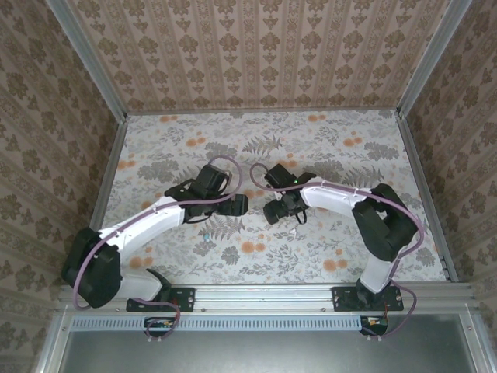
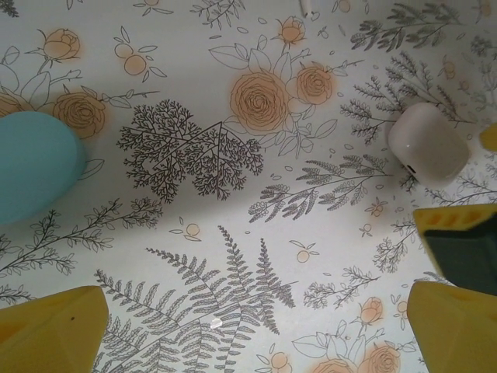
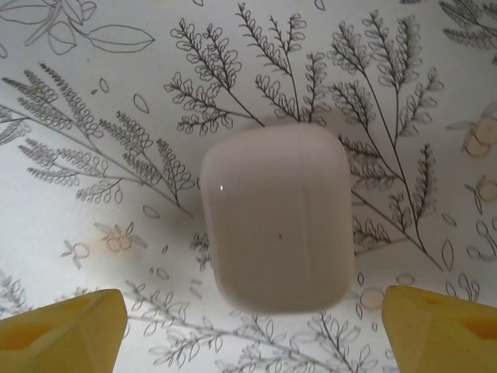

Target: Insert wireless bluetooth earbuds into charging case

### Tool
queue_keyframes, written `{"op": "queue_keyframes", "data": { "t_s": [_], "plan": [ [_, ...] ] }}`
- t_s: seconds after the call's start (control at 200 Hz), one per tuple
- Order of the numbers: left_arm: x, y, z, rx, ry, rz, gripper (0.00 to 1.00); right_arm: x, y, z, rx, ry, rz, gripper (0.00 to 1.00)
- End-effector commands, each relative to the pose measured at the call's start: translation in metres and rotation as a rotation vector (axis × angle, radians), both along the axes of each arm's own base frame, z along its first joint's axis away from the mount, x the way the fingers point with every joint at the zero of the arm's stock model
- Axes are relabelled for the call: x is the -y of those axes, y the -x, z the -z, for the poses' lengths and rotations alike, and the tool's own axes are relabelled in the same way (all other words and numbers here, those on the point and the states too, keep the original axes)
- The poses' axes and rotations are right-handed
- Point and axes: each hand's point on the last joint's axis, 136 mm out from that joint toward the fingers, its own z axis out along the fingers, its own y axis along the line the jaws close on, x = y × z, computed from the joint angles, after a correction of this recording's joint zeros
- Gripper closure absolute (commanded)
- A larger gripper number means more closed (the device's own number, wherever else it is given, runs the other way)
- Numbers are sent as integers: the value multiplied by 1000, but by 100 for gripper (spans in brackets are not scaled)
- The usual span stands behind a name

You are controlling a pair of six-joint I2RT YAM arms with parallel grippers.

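My right fingers [image 3: 252, 330] are apart, one on each side of the white case [image 3: 276, 217], not touching it. It lies shut near the middle of the table [image 3: 93, 202]. It looks light, hard and slippery, so I'd pinch its long sides. My left fingers [image 2: 252, 330] are apart too.

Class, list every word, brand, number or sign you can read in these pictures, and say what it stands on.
None to read: the white case, the teal case and the flowered table cover show no words, numbers or signs.
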Motion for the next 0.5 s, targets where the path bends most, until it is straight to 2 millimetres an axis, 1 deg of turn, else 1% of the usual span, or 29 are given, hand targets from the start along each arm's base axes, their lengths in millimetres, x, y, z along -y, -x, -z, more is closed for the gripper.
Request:
{"op": "queue_keyframes", "data": {
  "t_s": [0.0, 0.18, 0.245, 0.315, 0.38, 0.45, 0.495],
  "plan": [
    [-2, 3, -3, -1, 30, -34, 0, -1, -6, 6, -7, 48, -39, 18],
    [-8, 6, -3, -3, 34, -55, 0, -8, -8, 12, -17, 39, -77, 27],
    [-9, 7, -3, -5, 36, -61, 0, -9, -8, 12, -17, 35, -88, 32],
    [-11, 7, -2, -13, 38, -73, 0, -11, -7, 13, -20, 26, -100, 39],
    [-12, 8, 0, -21, 43, -81, 0, -12, -5, 12, -22, 18, -111, 47],
    [-9, 9, 0, -27, 56, -62, 2, -12, -4, 11, -19, 8, -120, 56],
    [-8, 11, 0, -28, 62, -48, 2, -12, -2, 8, -13, 4, -125, 59]
  ]
}}
